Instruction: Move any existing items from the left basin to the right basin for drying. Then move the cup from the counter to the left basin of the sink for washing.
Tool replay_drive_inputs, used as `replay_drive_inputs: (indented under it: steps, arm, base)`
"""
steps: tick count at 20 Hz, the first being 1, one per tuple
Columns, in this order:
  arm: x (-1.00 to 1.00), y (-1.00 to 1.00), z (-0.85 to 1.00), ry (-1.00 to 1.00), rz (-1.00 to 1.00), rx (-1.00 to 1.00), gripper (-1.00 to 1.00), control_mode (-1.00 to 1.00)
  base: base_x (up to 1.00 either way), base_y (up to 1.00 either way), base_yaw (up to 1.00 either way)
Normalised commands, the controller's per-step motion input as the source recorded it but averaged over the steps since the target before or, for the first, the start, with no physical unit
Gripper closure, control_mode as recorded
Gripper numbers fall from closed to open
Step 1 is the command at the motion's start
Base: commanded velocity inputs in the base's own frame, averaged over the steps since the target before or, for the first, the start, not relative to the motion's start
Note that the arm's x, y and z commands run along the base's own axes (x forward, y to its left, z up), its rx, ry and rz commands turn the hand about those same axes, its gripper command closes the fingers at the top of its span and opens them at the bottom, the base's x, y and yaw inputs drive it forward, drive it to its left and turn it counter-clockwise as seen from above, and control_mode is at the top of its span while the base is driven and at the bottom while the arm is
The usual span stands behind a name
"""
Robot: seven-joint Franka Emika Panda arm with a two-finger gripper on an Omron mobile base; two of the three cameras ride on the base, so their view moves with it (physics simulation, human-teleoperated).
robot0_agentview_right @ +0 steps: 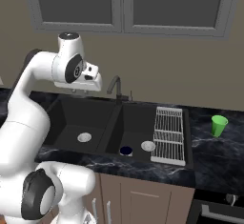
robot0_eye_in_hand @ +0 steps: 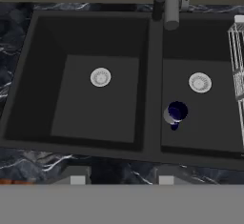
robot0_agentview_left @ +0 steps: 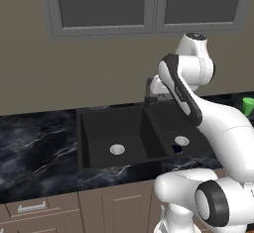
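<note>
The sink's wide left basin [robot0_eye_in_hand: 95,113] holds nothing but its silver drain [robot0_eye_in_hand: 100,77]. A tiny dark blue object [robot0_eye_in_hand: 176,112] lies in the narrower right basin [robot0_eye_in_hand: 209,123], near that basin's drain [robot0_eye_in_hand: 199,82]. It also appears as the blue object [robot0_agentview_right: 126,150] in the right base view. The green cup [robot0_agentview_right: 219,125] stands upright on the counter [robot0_agentview_right: 214,158] right of the sink, and the cup [robot0_agentview_left: 248,105] shows at the frame edge in the left base view. My gripper [robot0_eye_in_hand: 121,179] hangs high above the left basin, open and empty; the gripper [robot0_agentview_right: 80,90] points downward.
A dark curved faucet [robot0_agentview_right: 116,86] rises behind the divider. A white wire dish rack [robot0_agentview_right: 169,135] lies over the right basin's right side. The marble counter [robot0_agentview_left: 34,138] stretches left of the sink. Window frames sit on the wall above.
</note>
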Motion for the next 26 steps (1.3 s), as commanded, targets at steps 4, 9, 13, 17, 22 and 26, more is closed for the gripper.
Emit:
replay_drive_inputs:
  steps: [4,9,13,17,22,26]
  arm:
    - [0.0,0.0,-0.1,0.07,0.0,0.0,-1.0,-1.0]
    - [0.05,-0.28,-0.16,0.03,0.0,-0.06,-1.0,-1.0]
    - [-0.26,-0.77,-0.01,-0.03,0.05,-0.18,-1.0,-1.0]
    - [-0.26,-0.78,0.0,-0.04,0.07,-0.3,-1.0,-1.0]
    - [-0.14,-0.8,0.0,-0.02,0.01,-0.21,-1.0,-1.0]
    - [0.0,-0.8,0.0,0.0,0.0,-0.15,-1.0,-1.0]
  base:
    - [0.0,0.0,0.0]
    - [0.0,0.0,0.0]
    - [0.0,0.0,0.0]
    - [0.0,0.0,0.0]
    - [0.0,0.0,0.0]
    - [0.0,0.0,0.0]
